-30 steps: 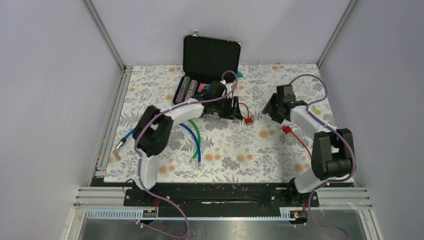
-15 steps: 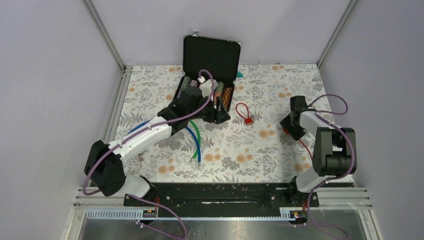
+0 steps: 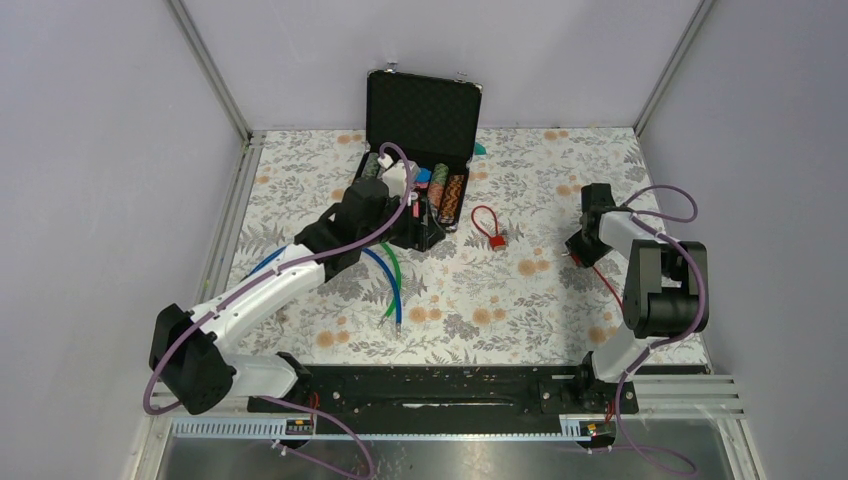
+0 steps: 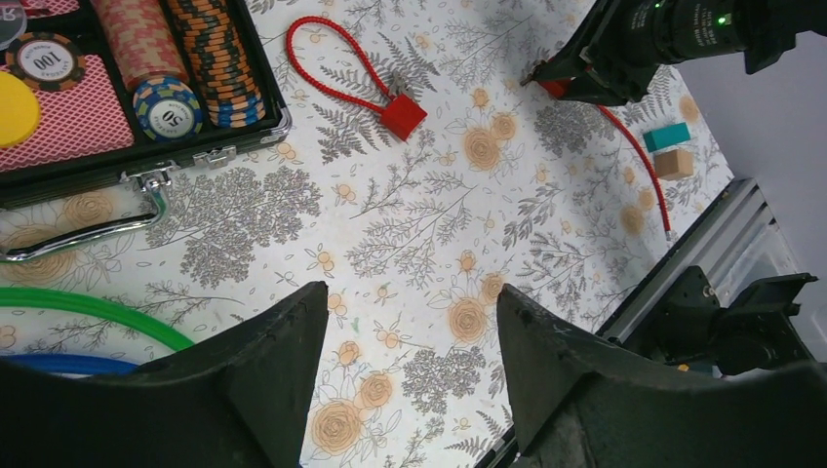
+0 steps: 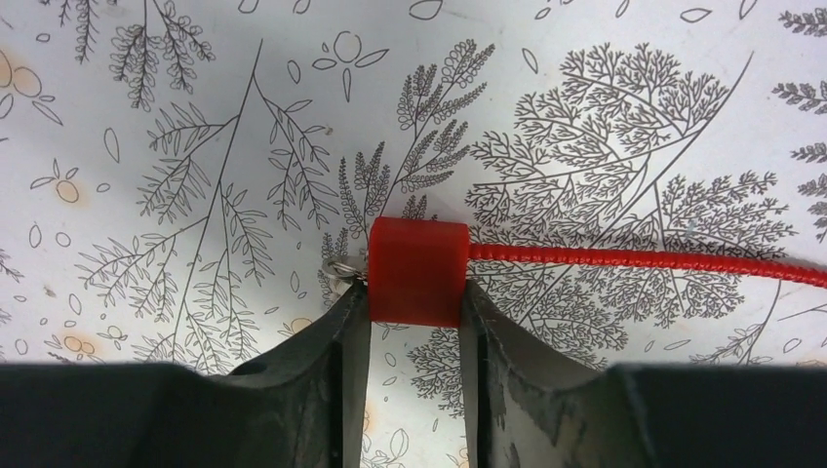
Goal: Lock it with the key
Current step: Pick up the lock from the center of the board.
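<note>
We see the red lock body [image 5: 419, 270] lying flat on the floral table [image 3: 470, 300], at about 3 o'clock from the table's middle in the top view. In the right wrist view its cable [image 5: 634, 255] runs straight out toward 3 o'clock, so the long axis lies 9 to 3, and a small metal ring [image 5: 338, 268] shows at its 9 o'clock face. We count two red cable locks: this one, and a looped lock [image 4: 402, 115] lying free near the open case [image 3: 420, 105], at the case's 4 o'clock. The right gripper [image 5: 414, 302] is narrowed to the body's width, one finger pressing each side. The left gripper [image 4: 412, 292] hangs above bare table, its jaws spread wide and holding nothing. We also count one green hose [image 3: 392, 280] and one blue hose [image 3: 385, 268].
</note>
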Available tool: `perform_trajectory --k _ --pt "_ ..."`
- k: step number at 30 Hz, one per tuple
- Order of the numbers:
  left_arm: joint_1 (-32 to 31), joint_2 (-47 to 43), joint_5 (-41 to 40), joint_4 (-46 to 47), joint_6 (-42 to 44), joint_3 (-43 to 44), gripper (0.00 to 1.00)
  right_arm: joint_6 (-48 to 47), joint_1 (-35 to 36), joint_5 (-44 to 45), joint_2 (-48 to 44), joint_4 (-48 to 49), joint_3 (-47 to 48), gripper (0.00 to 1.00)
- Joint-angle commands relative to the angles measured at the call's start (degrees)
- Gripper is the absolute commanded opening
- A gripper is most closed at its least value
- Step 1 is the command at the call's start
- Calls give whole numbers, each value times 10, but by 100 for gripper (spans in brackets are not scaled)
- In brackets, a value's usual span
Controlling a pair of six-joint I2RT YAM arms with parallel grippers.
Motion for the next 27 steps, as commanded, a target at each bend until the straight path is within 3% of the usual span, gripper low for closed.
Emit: perform_trajectory --k 1,5,11,15,21,27 --pt "4 -21 -32 3 18 14 65 -1 -3 -20 -23 4 -2 20" --pt "9 -44 -59 22 18 3 98 -22 -2 -77 -84 33 -23 18" --pt "21 -56 -89 15 15 19 99 -74 29 -171 -197 47 -28 18" --pt "31 -63 -129 17 14 30 99 -93 115 -192 -280 51 -39 18" --pt "81 -94 -105 40 -7 29 99 -132 218 -238 -391 105 -75 17" --pt "101 -127 -28 76 -26 11 99 -274 297 -344 -443 155 -75 14"
